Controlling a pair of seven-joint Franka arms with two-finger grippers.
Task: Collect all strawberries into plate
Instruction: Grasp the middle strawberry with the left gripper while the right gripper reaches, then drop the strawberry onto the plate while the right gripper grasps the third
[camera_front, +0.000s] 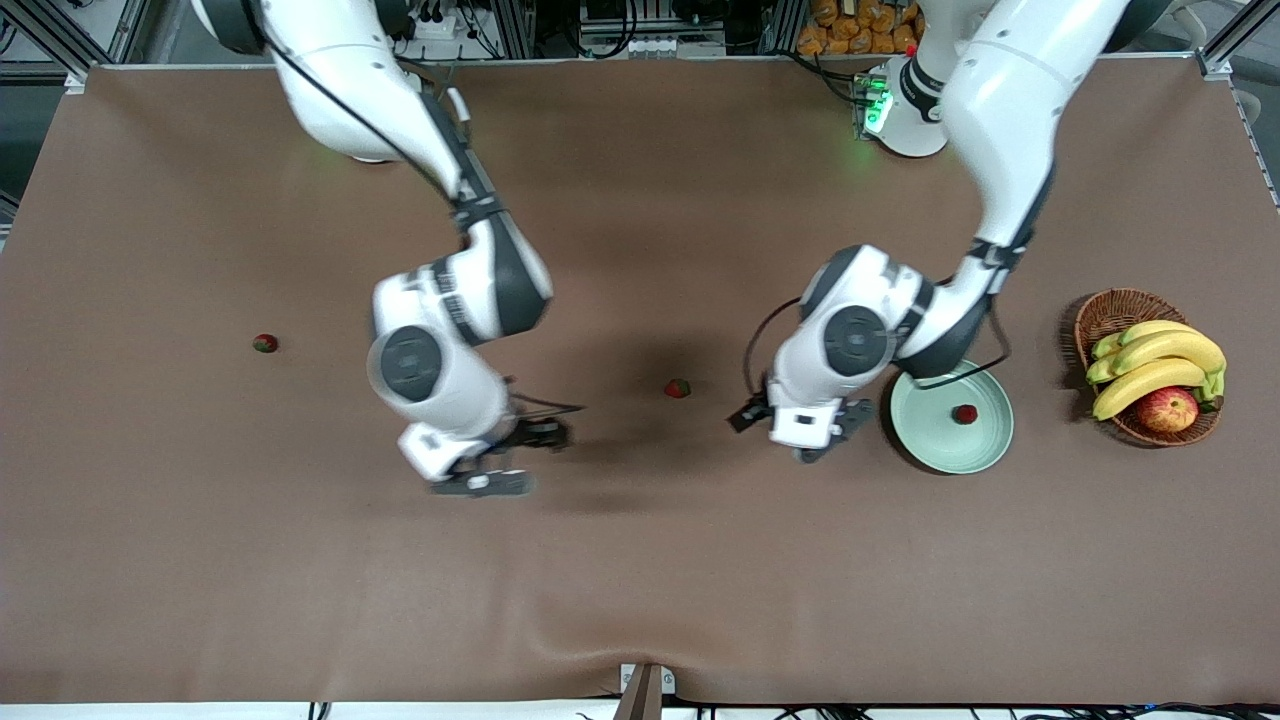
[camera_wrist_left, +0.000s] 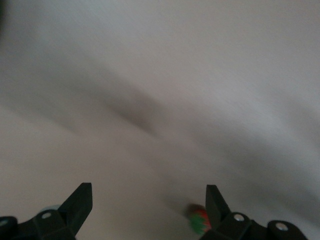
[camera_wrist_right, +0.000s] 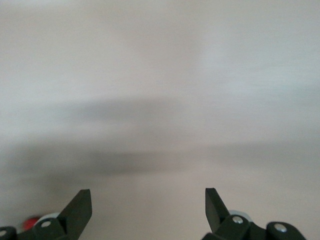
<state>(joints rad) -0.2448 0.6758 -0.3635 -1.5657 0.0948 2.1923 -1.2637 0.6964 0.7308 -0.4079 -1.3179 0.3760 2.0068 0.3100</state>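
1 strawberry (camera_front: 964, 413) lay in the plate (camera_front: 925, 435); 2 others sat on the surface (camera_front: 640, 580). Left claw (camera_front: 822, 432) hung beside the plate's rim toward the right arm's end, fingers apart and empty. Middle strawberry (camera_front: 677, 388) lay near it, further toward the right arm's end; likely next pick. Advice: centre over the berry, descend straight, close gently on the body. Right claw (camera_front: 500, 462) was spread wide, empty, over bare surface; the last strawberry (camera_front: 265, 343) lay well apart from it.
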